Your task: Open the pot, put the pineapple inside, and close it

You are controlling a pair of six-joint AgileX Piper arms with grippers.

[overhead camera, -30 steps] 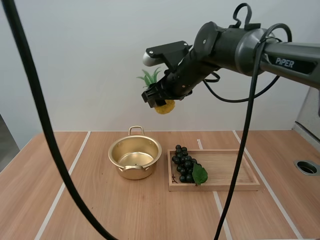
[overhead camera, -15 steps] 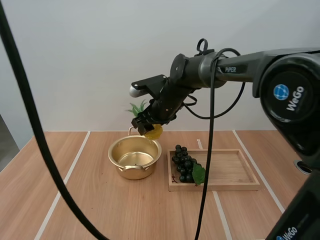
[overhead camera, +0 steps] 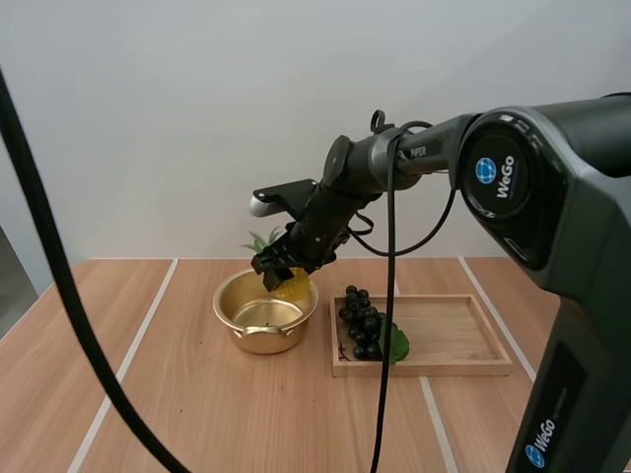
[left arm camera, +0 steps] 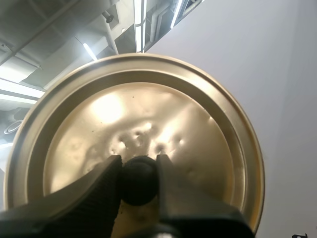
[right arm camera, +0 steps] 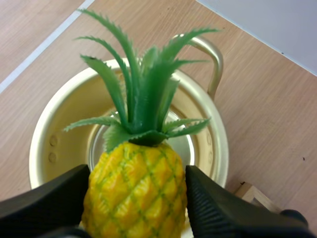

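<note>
The right gripper (overhead camera: 284, 267) pinched the pineapple (right arm camera: 134, 191) firmly between its two fingers, just over the open pot (overhead camera: 264, 339) on the table (overhead camera: 197, 414). The left gripper (left arm camera: 138, 169) was closed on the lid (left arm camera: 148, 109), gripping its black knob (left arm camera: 138, 182).

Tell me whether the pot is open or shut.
Open. The pot stands uncovered, its inside showing; the left end effector holds the lid.

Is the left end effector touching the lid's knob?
Touching. The left wrist view shows the left end effector pinching the black knob of the lid, a finger pressed on each side.
</note>
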